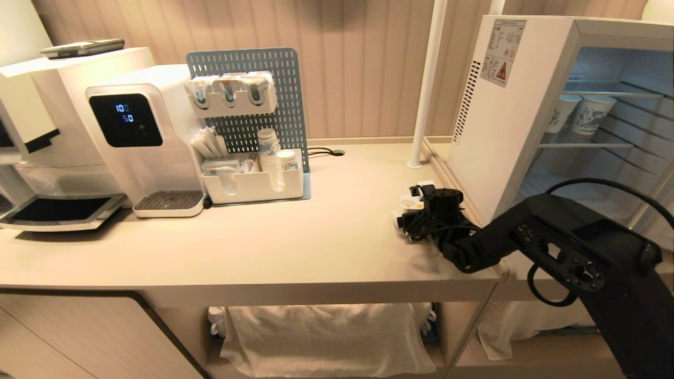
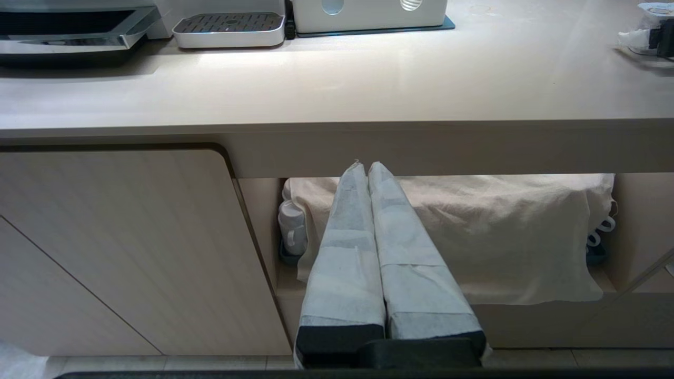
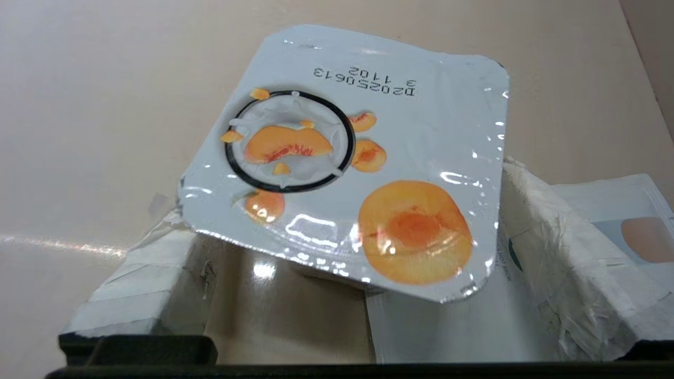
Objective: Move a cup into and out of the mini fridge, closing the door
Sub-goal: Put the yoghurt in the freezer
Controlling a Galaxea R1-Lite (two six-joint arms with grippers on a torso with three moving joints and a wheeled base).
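The cup [image 3: 363, 158], squat and white with a foil lid printed with orange fruit, stands on the beige counter [image 1: 295, 237] near the front left corner of the mini fridge [image 1: 495, 116]. My right gripper [image 3: 345, 210] is open, one taped finger on each side of the cup. In the head view that gripper [image 1: 409, 206] reaches over the counter with the cup [image 1: 409, 201] between its fingers. The fridge stands open, showing wire shelves. The door is out of view. My left gripper [image 2: 363, 167] is parked below the counter's front edge, shut and empty.
Two blue-patterned paper cups [image 1: 579, 113] stand on a shelf inside the fridge. A water dispenser [image 1: 137, 137] and a pegboard organizer [image 1: 247, 131] occupy the counter's left back. A white pole [image 1: 426, 84] rises beside the fridge. A cloth [image 1: 321, 337] covers the lower shelf.
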